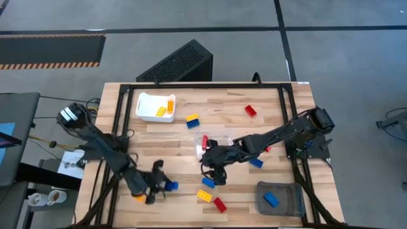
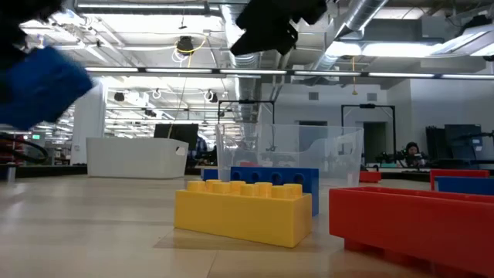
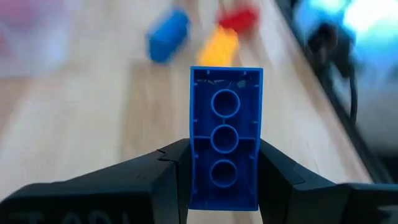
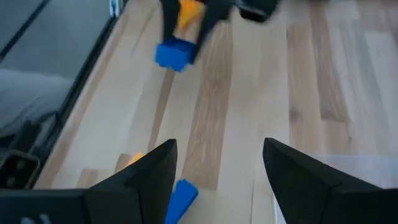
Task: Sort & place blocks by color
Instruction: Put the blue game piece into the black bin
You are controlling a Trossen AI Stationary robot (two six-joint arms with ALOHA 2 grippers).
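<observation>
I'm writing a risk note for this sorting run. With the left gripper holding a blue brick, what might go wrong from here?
The left gripper clamps only the near end of the blue plastic brick, so it might pivot or slip in transit.

The grey tray holding a blue block sits across the wooden table, to the right of the right gripper, which hovers open mid-table. The arms may collide.

Blue block (image 3: 225, 137) clamped, others (image 1: 205, 195) scattered

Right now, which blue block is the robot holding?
The blue block pinched in the left claw, lifted near the table's front-left. The other blue blocks lie loose or in trays.
</observation>
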